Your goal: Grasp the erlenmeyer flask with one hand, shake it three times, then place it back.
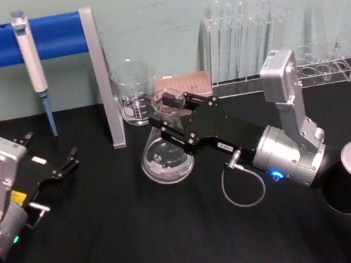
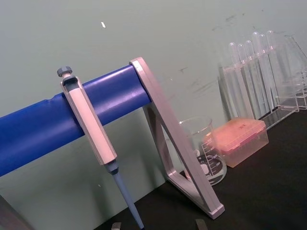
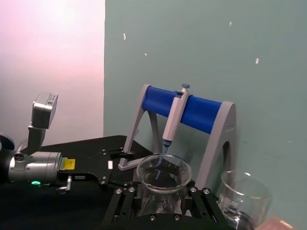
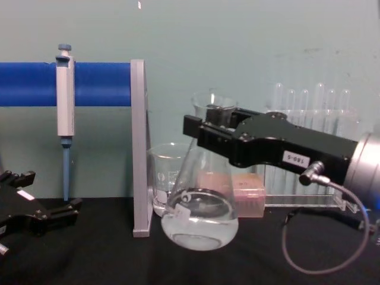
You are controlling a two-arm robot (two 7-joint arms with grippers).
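Far left, the left end effector (image 4: 44,208) sat low by the table (image 1: 113,245) edge, fingers spread, holding nothing. In the middle, the erlenmeyer flask (image 4: 199,219) hung tilted. The chest view showed liquid pooled in its base, which the head view left hard to read. The right end effector (image 4: 217,127) was clamped on the neck, hiding most of it. The beaker (image 4: 166,178) behind was partly blocked.

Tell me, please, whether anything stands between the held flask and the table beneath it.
Nothing visible does. The right gripper holds the erlenmeyer flask tilted above the black table; the beaker stands behind it and the stand's post to its left, both apart.
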